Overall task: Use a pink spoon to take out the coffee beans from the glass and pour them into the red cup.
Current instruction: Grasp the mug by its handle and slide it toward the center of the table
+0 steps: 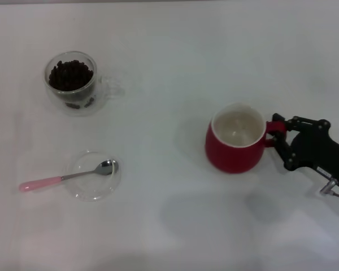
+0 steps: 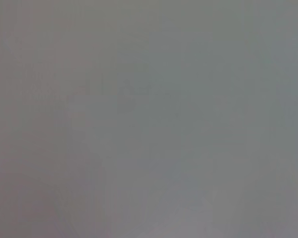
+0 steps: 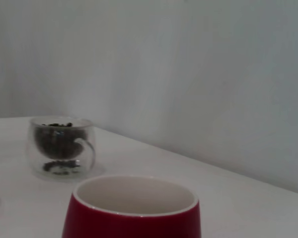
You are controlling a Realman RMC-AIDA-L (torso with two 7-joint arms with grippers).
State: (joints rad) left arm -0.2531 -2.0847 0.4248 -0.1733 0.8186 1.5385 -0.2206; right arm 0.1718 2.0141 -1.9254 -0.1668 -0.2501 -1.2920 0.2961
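Observation:
The red cup (image 1: 231, 155) stands upright at the right of the table, white inside and holding nothing. My right gripper (image 1: 278, 132) is at its right side, its black fingers closed around the red loop handle. The glass (image 1: 70, 84) stands at the far left, full of coffee beans (image 1: 71, 74). The pink spoon (image 1: 68, 176) lies at the near left, its metal bowl resting on a clear saucer (image 1: 93, 192) and its handle pointing left. The right wrist view shows the red cup's rim (image 3: 131, 198) close up and the glass (image 3: 62, 148) beyond it. My left gripper is out of view.
The white table (image 1: 169, 226) has open room between the spoon and the red cup. The left wrist view shows only a blank grey surface. A pale wall stands behind the table in the right wrist view.

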